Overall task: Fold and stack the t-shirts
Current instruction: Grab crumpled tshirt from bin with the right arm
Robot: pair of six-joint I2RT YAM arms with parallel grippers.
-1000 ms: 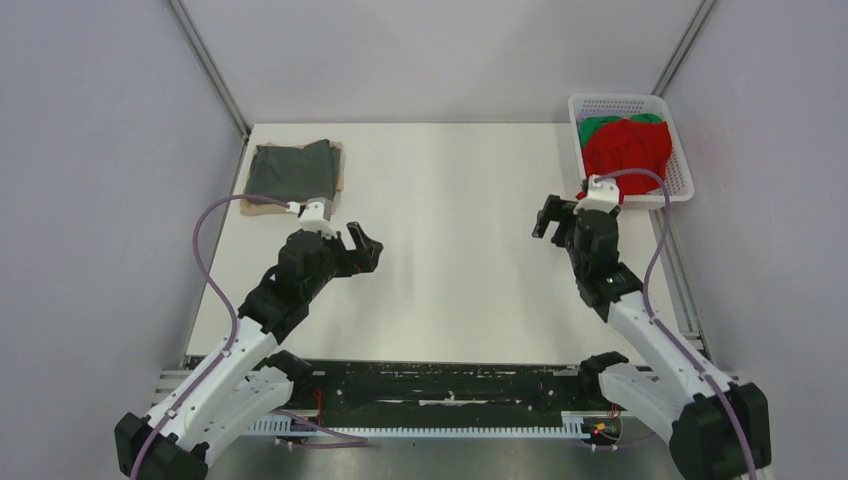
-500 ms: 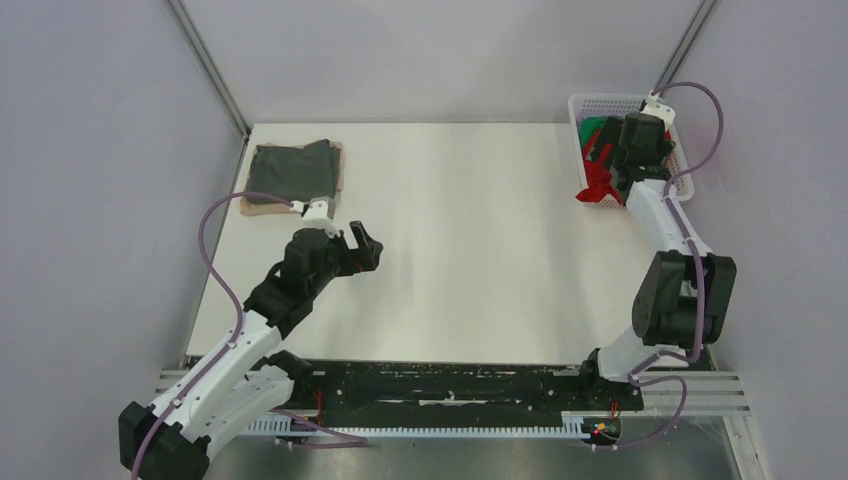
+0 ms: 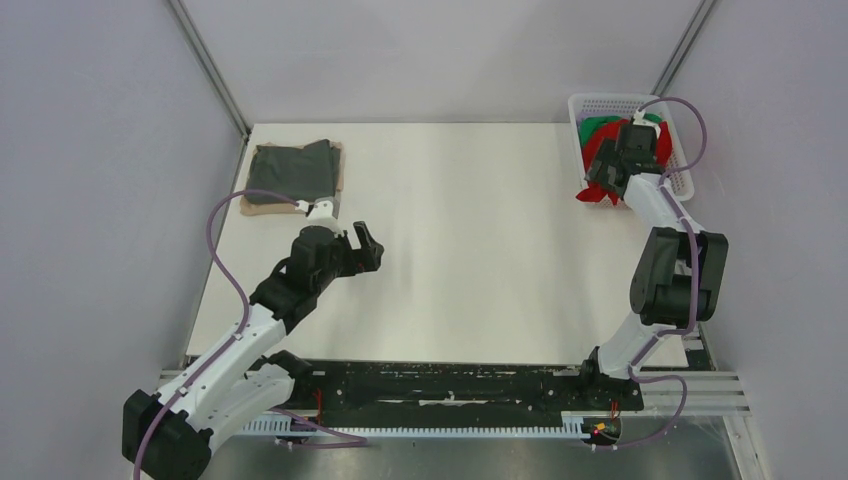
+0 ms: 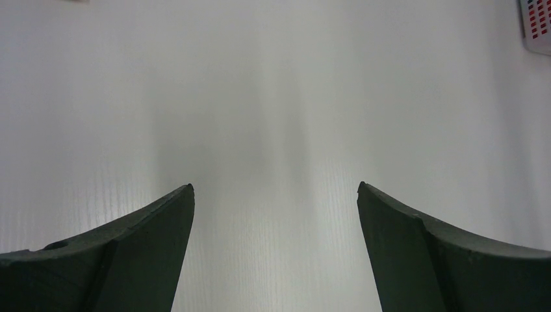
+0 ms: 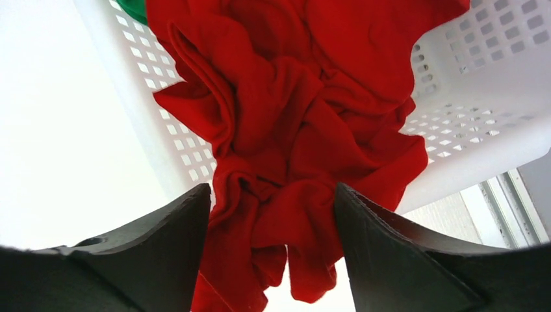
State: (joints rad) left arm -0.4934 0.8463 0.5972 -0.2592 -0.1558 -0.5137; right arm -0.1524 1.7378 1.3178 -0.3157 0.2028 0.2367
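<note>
The bright red t-shirt [image 5: 292, 97] lies bunched in the white basket [image 5: 487, 97] and hangs over its near rim [image 3: 598, 195]. My right gripper [image 5: 271, 188] is at that rim [image 3: 603, 172], its fingers closing on a thick fold of the red cloth. A green t-shirt [image 3: 597, 124] lies behind it in the basket, and its edge also shows in the right wrist view [image 5: 133, 8]. The dark grey t-shirt [image 3: 290, 168] lies folded on the tan one [image 3: 262, 208] at the far left. My left gripper [image 3: 365, 245] is open and empty over bare table [image 4: 274, 188].
The white lattice basket [image 3: 620, 100] stands at the table's far right corner. The table's right edge and a metal rail [image 5: 513, 201] run just beside it. Grey walls enclose the table on three sides.
My right arm swung from mid-table out to the basket, then lowered onto the red t-shirt at the near rim. My left arm has barely moved.
</note>
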